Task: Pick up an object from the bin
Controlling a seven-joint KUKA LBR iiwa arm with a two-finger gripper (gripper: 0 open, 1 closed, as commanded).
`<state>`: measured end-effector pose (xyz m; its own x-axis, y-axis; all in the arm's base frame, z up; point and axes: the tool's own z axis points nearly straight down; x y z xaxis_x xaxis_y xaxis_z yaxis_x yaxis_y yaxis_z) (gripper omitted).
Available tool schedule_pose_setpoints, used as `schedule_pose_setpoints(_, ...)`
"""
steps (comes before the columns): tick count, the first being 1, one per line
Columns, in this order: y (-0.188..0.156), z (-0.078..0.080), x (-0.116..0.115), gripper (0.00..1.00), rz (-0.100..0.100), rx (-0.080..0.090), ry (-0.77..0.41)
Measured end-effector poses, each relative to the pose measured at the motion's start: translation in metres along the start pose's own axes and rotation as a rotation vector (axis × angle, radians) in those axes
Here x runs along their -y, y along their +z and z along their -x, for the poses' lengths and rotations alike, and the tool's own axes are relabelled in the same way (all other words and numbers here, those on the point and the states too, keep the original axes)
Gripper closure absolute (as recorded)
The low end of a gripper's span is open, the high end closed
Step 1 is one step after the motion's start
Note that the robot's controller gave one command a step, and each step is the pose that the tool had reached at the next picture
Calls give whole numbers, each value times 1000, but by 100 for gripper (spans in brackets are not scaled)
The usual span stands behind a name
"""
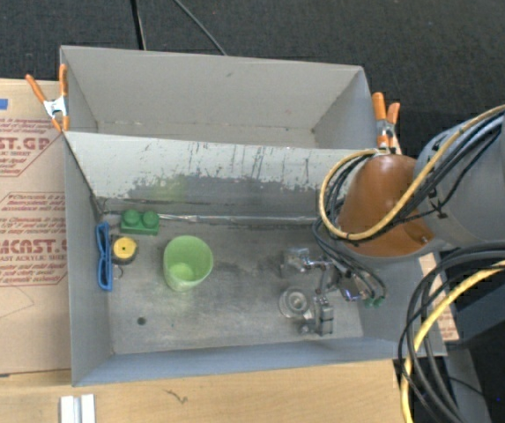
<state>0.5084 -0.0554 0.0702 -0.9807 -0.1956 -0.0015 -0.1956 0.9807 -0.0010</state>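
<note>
So the gripper (315,302) is down low in the right near part of the grey metal bin (234,337), hanging off the arm's orange-brown wrist cover (377,203) with its loops of yellow and black cable (340,192). Honestly can't tell whether it's open or closed, it's just a tangle of metal from this angle. I don't see anything gripped in it. There's a small round greyish ring (294,303) right up against its left side, and I can't make out if that's a loose thing or part of the tool.

All the obvious stuff to pick sits well away on the left side of the floor. A light green plastic cup (187,263) stands nearest to the gripper, upright with its mouth showing. Left of it is a small yellow round piece (124,249), and just beyond that, by the far wall, a green two-stud building block (139,222). A long blue plastic thing (103,256) lies along the left wall, just beside the yellow piece.
</note>
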Motion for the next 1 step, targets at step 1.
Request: schedule_pose_setpoints(1,-2,-1,1,100,-1,-9,-1)
